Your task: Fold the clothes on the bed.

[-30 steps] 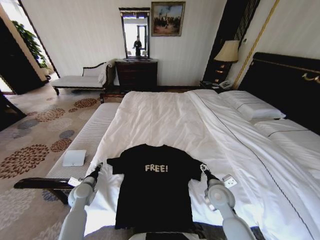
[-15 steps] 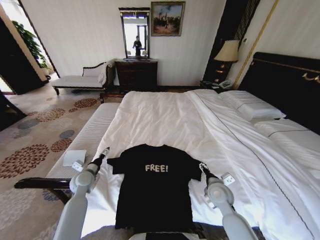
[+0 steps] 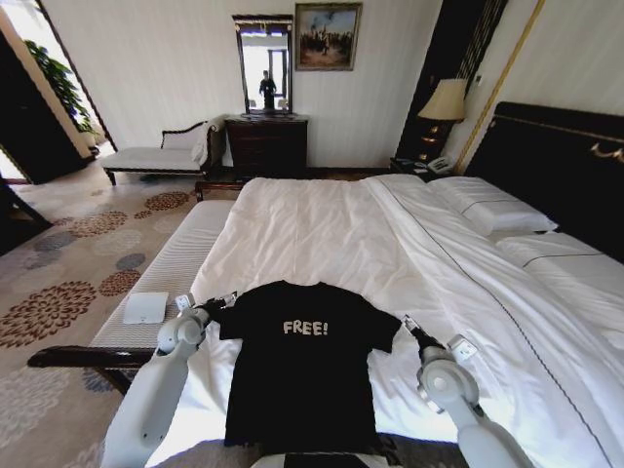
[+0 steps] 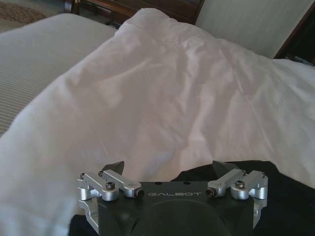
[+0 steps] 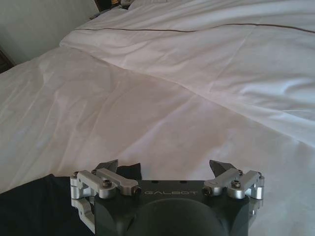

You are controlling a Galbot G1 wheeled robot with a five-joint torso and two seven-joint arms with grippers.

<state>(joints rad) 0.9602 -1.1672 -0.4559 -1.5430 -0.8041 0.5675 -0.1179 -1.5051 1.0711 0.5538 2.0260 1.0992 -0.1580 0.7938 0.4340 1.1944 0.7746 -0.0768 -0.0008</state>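
Hotel-style bedroom. Very large bed with white duvet and sheets (image 3: 322, 229), white pillows (image 3: 490, 207), tall dark headboard (image 3: 556, 156). Grey-striped padded bench (image 3: 168, 273) runs alongside it. Dark wooden dresser (image 3: 265, 144) against pale striped wall, framed mirror (image 3: 264, 64) above, gilt-framed painting (image 3: 327, 36) beside. Cream-shaded table lamp (image 3: 444, 101) on nightstand with telephone (image 3: 440, 164). Upholstered chaise (image 3: 156, 156), patterned floral carpet (image 3: 58, 283).

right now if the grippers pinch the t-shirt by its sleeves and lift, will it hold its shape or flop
Likely flop: the T-shirt lies flat and follows the bed beneath it, so it looks like thin, soft cloth. It probably weighs little, being small against the duvet. The body would likely sag between the left gripper and right gripper, both open at the sleeves.
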